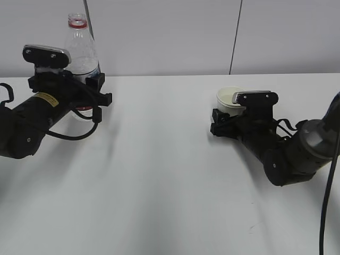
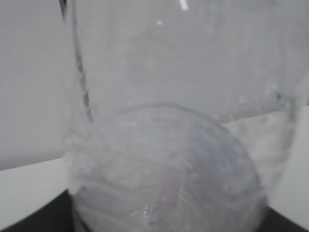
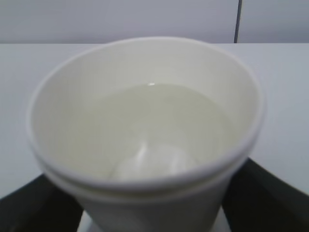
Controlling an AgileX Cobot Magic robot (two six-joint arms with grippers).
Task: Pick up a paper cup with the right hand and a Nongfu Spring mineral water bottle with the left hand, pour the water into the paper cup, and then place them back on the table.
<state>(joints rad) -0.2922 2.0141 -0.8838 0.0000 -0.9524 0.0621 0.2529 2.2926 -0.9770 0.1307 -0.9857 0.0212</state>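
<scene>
The Nongfu Spring bottle point(image 1: 81, 50), clear with a red neck ring and no cap, stands upright at the back left. My left gripper point(image 1: 100, 89) is closed around its lower body, hiding the label. In the left wrist view the bottle point(image 2: 169, 159) fills the frame, with the black jaws at the bottom corners. The paper cup point(image 1: 229, 99) sits upright at the right with water in it. My right gripper point(image 1: 219, 122) is opening around it low by the table point(image 1: 159, 175). In the right wrist view the cup point(image 3: 145, 121) stands between the black fingers point(image 3: 34, 208), water showing inside.
A grey wall with dark vertical seams point(image 1: 235, 37) rises behind the table's far edge. Both black arms lie low over the tabletop, the left with a yellow sticker point(image 1: 47, 98). A black cable point(image 1: 326, 212) hangs at the right edge.
</scene>
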